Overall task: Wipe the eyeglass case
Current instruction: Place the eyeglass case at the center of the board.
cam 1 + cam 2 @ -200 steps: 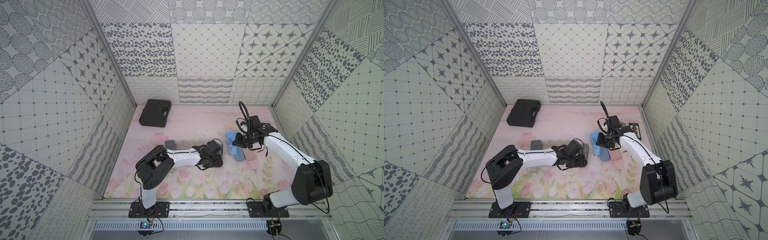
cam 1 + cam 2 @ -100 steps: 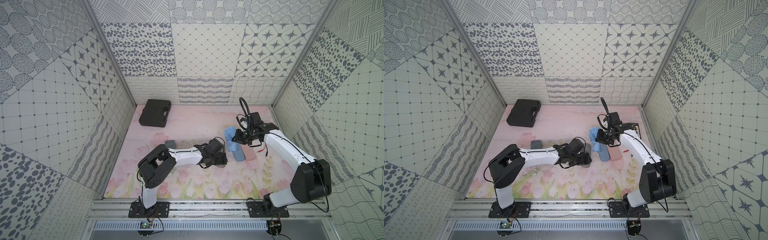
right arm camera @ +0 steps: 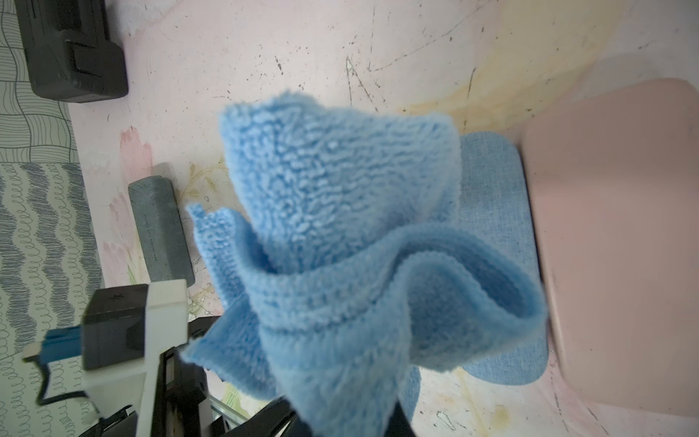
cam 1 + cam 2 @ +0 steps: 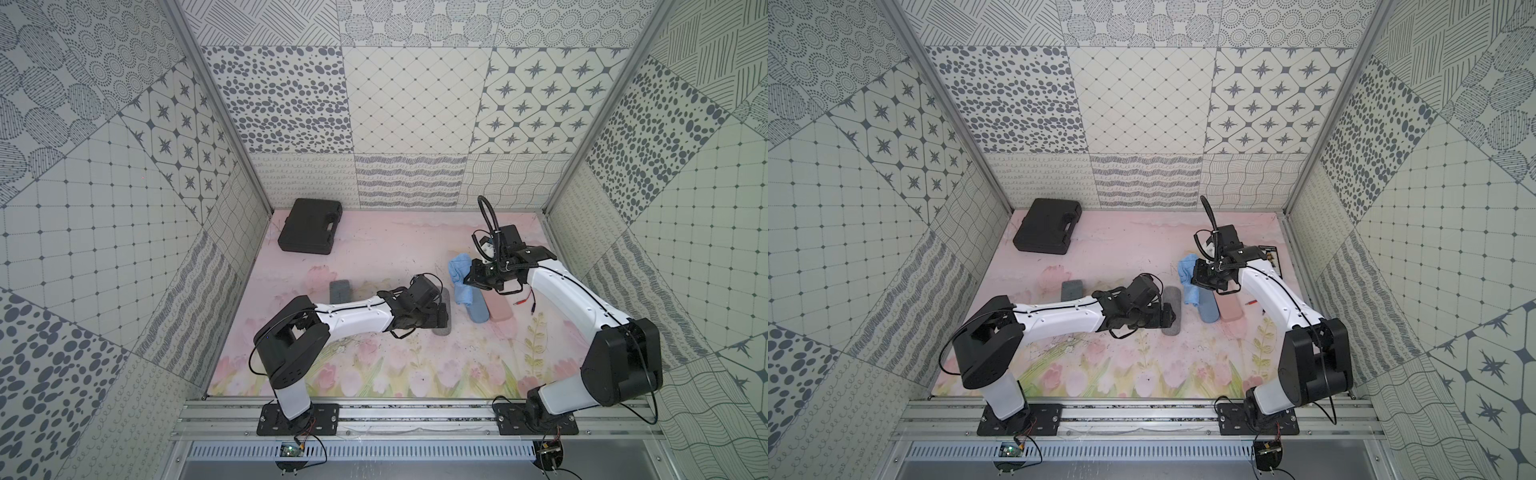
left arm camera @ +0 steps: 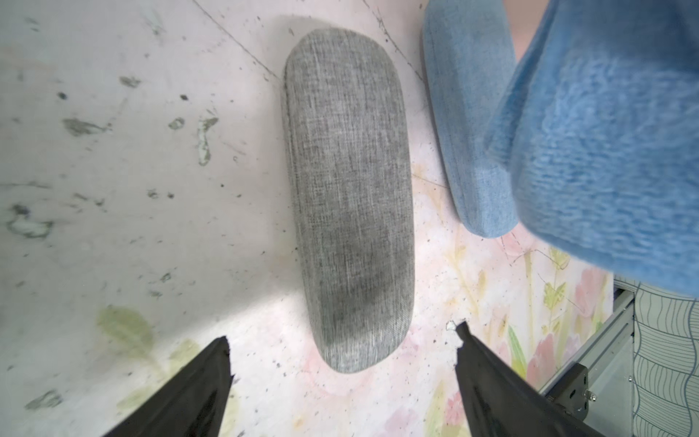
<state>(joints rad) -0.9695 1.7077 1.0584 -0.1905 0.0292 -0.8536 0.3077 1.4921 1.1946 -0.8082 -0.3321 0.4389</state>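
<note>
Left gripper [image 5: 342, 333] let go, jaws wide around one end of grey eyeglass case [image 5: 348, 196] lying just beside blue case [image 5: 465, 132]; right gripper [image 4: 471, 277] clamps cloth [image 3: 340, 246]; case looks light, rigid, grippy, so hold across its width.

A closed black carrying case [image 4: 309, 226] lies at the upper left of the pink floral counter [image 4: 374, 245], near the back wall. A small dark grey block [image 4: 340, 291] rests left of centre, and a pink case [image 4: 500, 309] lies right of centre. In a top view, a dark printed card [image 4: 1271, 259] sits by the right wall.
</note>
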